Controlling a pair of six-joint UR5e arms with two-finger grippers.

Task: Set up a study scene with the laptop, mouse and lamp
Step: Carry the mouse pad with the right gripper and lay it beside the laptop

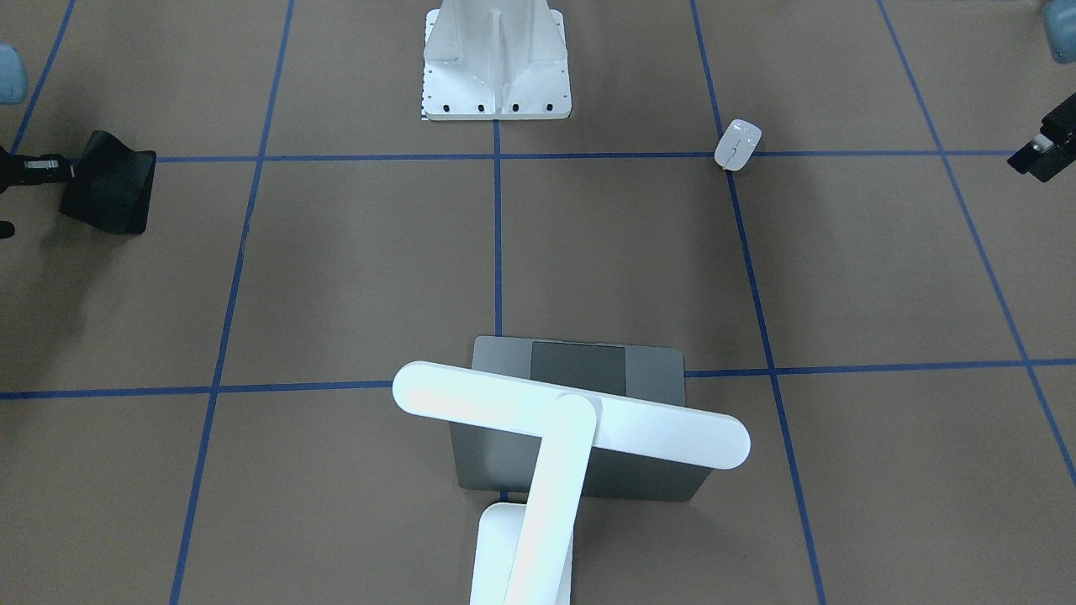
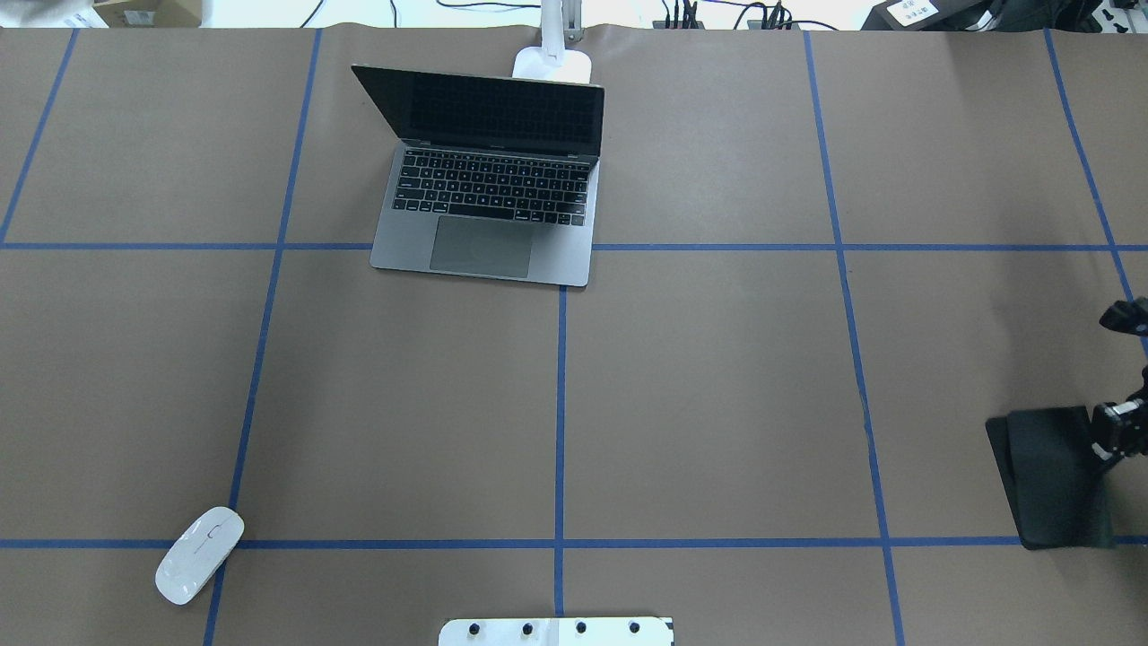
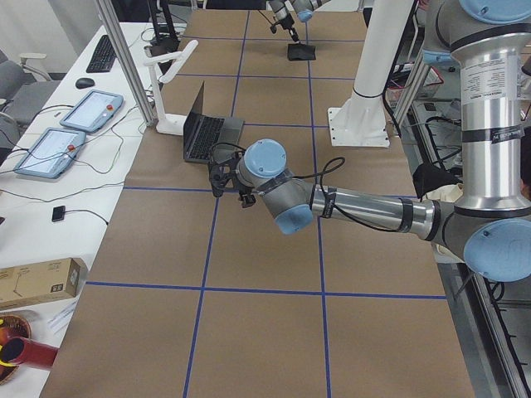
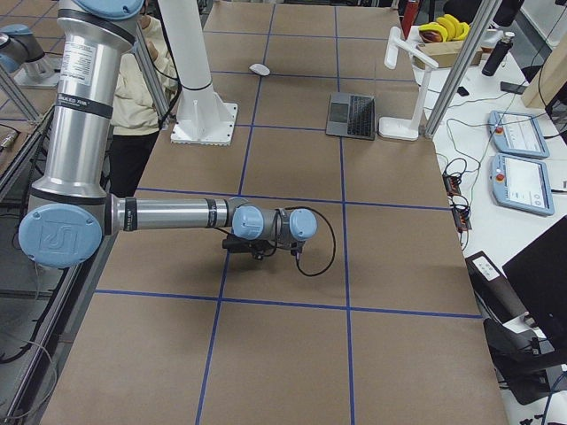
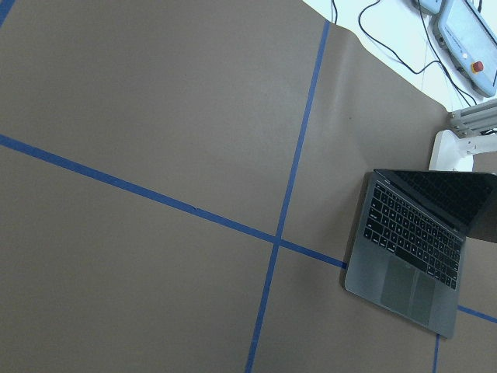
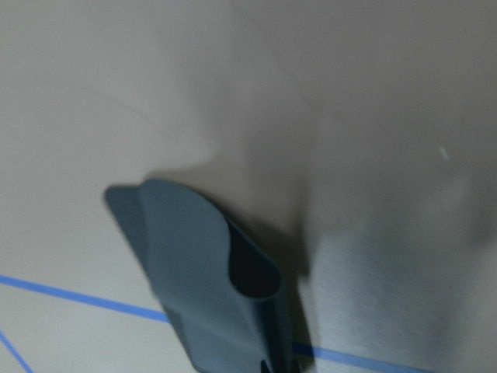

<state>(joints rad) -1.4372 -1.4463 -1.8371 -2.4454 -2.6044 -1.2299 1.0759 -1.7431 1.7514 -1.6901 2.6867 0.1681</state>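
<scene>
The laptop (image 2: 489, 206) stands open at the far middle of the table, screen dark; it also shows in the left wrist view (image 5: 411, 249). The lamp (image 1: 504, 399) stands behind it, with its bar head over the lid and its base (image 2: 552, 63) at the far edge. The mouse (image 2: 199, 554) lies near the front left on a blue line. My right gripper (image 2: 1099, 438) is at the right edge, shut on the edge of a black mat (image 2: 1049, 489), which is bent up. My left gripper (image 3: 222, 176) hovers apart from everything; I cannot tell if it is open.
A white bolted pedestal (image 1: 496, 76) stands at the robot's side, middle. Blue tape lines grid the brown table cover. Tablets and cables lie on a side bench beyond the lamp (image 3: 91, 112).
</scene>
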